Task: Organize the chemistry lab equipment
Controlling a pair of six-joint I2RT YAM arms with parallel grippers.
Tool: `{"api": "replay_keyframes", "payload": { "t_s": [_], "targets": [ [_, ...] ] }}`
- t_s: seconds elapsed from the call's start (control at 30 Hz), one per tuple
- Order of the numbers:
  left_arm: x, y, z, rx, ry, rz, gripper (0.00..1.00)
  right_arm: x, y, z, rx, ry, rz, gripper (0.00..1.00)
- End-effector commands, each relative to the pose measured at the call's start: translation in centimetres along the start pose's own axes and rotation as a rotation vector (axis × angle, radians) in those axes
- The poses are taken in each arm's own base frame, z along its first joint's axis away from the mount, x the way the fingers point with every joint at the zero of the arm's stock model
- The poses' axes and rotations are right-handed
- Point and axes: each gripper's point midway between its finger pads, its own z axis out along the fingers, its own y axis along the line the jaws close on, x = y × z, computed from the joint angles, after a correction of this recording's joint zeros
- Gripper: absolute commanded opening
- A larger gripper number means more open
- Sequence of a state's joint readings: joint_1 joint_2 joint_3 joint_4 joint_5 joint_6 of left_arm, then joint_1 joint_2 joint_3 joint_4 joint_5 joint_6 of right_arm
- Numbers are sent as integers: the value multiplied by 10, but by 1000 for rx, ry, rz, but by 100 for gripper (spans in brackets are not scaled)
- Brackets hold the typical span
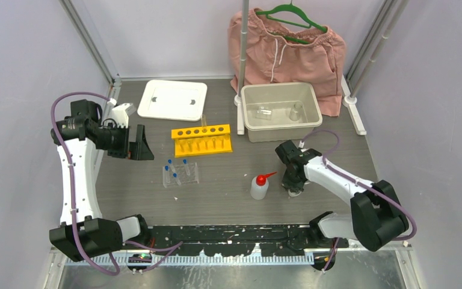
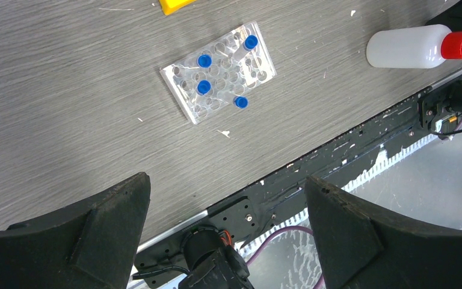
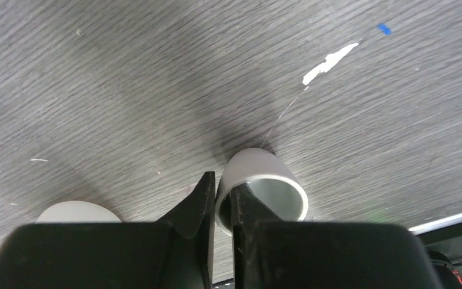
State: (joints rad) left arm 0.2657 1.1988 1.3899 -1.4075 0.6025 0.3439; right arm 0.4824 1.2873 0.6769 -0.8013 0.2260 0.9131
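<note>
The right gripper [image 3: 221, 194] is clamped on the tiny white cup's [image 3: 254, 161] rim, its arm bent low at the desk's [image 1: 216, 201] 4 o'clock. The left gripper [image 2: 225, 188] hangs wide apart at 9 o'clock.

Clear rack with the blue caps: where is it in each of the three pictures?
Top external: clear rack left of centre, below the yellow rack.
Left wrist: clear rack upper middle.
Right wrist: not in it.
Shared landmark: white bottle, right of it in both views.

Squeeze bottle [image 1: 259, 187] obstructs just left of right gripper [image 1: 293, 190] pinching white cup [image 3: 277, 174]; tub [image 1: 281, 112] beyond; bare table [image 1: 228, 186] between clear rack [image 1: 180, 173], bottle.
</note>
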Motion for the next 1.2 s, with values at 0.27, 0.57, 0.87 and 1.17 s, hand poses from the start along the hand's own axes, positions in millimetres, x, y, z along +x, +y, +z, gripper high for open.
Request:
{"api": "replay_keyframes", "payload": {
  "t_s": [0.27, 0.57, 0.87, 1.17],
  "targets": [
    [-8, -4, -6, 3, -35, 23, 99, -87, 25, -122, -212, -243, 31, 1],
    [-5, -6, -7, 4, -34, 28, 99, -190, 42, -201, -342, -406, 138, 1],
    [-1, -8, -10, -4, -31, 36, 99, -296, 73, -146, -200, -408, 178, 1],
    [-1, -8, -8, 5, -30, 33, 99, -304, 78, -46, -17, -271, 137, 1]
  ]
}}
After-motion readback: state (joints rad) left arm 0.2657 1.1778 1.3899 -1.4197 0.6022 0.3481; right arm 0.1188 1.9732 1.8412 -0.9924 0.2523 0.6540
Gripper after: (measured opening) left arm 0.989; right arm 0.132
